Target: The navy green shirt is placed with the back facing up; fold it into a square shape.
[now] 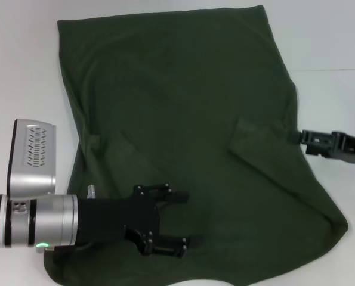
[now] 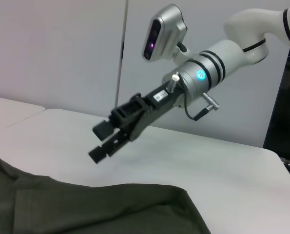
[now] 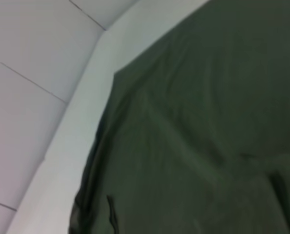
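Our spread left claw (image 1: 180, 219) hangs over the green shirt's (image 1: 183, 113) near-left part, our spread right claw (image 1: 305, 142) beside its right edge.

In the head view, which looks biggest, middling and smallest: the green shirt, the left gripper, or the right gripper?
1. The navy green shirt, by far the largest.
2. The left gripper, open over the shirt's near part.
3. The right gripper, at the shirt's right edge; partly cut off by the frame, so its rank is unsure.

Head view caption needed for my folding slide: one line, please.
Navy green shirt spread plain side up on the white table; open left gripper above its near edge, right gripper at its right edge.
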Action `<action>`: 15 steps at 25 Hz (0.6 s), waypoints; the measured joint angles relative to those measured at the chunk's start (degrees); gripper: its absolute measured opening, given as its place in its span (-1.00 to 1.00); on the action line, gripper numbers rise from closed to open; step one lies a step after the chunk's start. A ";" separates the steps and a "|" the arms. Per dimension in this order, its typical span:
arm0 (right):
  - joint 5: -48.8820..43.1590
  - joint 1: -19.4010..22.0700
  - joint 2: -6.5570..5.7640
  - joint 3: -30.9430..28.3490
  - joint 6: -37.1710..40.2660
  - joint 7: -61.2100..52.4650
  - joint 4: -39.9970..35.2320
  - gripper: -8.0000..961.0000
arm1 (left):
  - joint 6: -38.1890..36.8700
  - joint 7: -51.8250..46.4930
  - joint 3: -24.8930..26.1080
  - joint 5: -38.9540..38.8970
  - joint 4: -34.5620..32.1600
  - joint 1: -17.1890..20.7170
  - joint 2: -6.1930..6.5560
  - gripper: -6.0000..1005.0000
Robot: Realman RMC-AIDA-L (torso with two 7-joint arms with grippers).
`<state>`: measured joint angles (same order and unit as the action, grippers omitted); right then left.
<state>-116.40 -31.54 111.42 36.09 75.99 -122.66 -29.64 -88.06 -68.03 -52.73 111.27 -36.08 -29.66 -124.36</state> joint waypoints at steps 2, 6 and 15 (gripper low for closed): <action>-2.16 0.36 -0.13 0.47 -0.24 -0.38 0.14 0.87 | 0.00 0.00 0.00 0.00 0.04 0.03 0.00 0.75; -3.44 0.46 -0.15 0.47 -0.34 -0.56 0.40 0.97 | 0.00 0.00 0.00 0.00 0.08 -0.01 0.00 0.75; -4.15 1.91 -0.16 0.05 -0.80 -0.63 0.57 0.97 | 0.10 0.15 0.00 0.00 0.60 -0.20 0.07 0.75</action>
<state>-120.55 -29.63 111.26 36.15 75.19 -123.29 -29.07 -87.96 -67.88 -52.73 111.27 -35.49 -29.86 -124.29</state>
